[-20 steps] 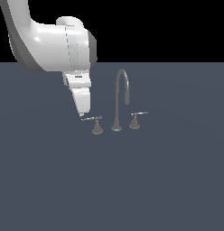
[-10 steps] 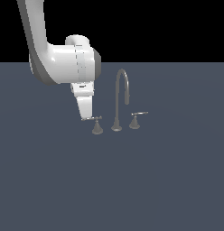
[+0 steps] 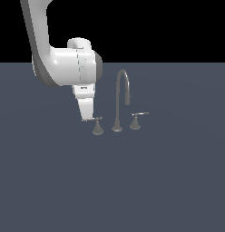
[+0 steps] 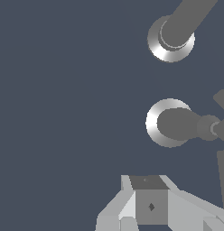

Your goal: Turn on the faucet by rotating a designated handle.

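Observation:
The faucet (image 3: 119, 99) is a tall grey gooseneck spout with a small lever handle on each side. The handle (image 3: 97, 126), on the exterior view's left, has a cone base and a long thin lever. My gripper (image 3: 87, 118) points down, its tip at the outer end of that lever; the fingers look closed, with no gap and nothing held. The twin handle (image 3: 135, 122) is on the far side of the spout. In the wrist view the handle's cone (image 4: 173, 122) and the spout's base (image 4: 170, 41) show from above, and my gripper (image 4: 150, 200) is near the cone.
The faucet stands on a flat dark grey-blue surface (image 3: 132, 181) that runs in all directions. The white arm (image 3: 64, 65) hangs over the exterior view's left of the faucet. Nothing else stands on the surface.
The arm's body has swung toward the exterior view's right and the gripper tip has edged slightly right and down to the lever's end. The lever shows no clear turn.

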`<state>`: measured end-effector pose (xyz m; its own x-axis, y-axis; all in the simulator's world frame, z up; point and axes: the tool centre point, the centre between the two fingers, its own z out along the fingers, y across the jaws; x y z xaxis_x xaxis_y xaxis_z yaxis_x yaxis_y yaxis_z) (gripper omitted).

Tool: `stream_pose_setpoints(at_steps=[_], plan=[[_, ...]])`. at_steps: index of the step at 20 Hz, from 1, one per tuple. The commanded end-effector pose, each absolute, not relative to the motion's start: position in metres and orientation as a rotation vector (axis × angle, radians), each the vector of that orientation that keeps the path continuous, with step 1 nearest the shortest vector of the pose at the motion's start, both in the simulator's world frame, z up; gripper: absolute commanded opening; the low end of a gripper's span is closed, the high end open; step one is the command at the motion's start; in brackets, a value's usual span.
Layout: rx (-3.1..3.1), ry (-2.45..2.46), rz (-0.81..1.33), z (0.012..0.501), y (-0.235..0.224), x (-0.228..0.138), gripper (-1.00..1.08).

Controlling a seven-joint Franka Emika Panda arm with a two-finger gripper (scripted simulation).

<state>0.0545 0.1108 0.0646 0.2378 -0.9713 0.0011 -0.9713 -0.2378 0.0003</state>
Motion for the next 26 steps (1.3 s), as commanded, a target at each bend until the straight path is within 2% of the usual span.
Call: stream_pose_setpoints(at_steps=[1, 13, 14, 26], plan=[[2.471, -1.939, 0.001, 0.065, 0.112, 0.050, -1.00], [2.471, -1.939, 0.000, 0.065, 0.119, 0.015, -1.00], [2.480, -1.952, 0.019, 0.069, 0.118, 0.026, -1.00], [2.473, -1.943, 0.004, 0.066, 0.099, -0.014, -1.00]])
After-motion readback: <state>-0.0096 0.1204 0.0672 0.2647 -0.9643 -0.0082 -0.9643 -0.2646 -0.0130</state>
